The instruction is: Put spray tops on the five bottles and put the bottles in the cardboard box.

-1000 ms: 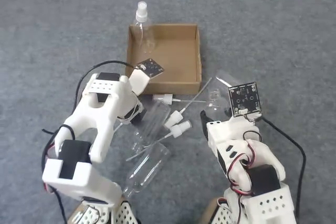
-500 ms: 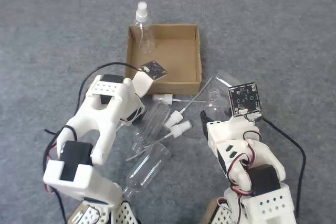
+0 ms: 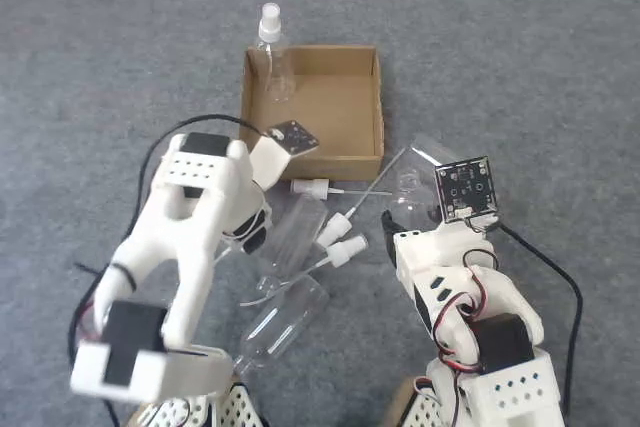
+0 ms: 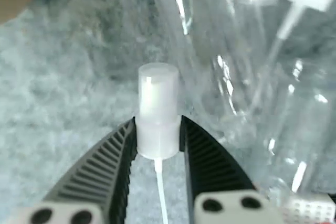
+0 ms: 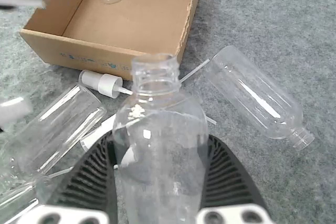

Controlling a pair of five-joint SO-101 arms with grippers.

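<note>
Bottles (image 3: 281, 321) (capless, lying flat) crowd carpet (image 3: 520, 77) beside cardboard box (image 3: 335, 112).

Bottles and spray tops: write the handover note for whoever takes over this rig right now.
Left pincer: shut on a spray top.
Right pincer: shut on an upright open bottle.
Done: one capped bottle stands in the cardboard box, in its far left corner.
Lying on the table: three uncapped bottles and three loose spray tops.
Left to do: cap the four open bottles, then put all four in the box.
</note>
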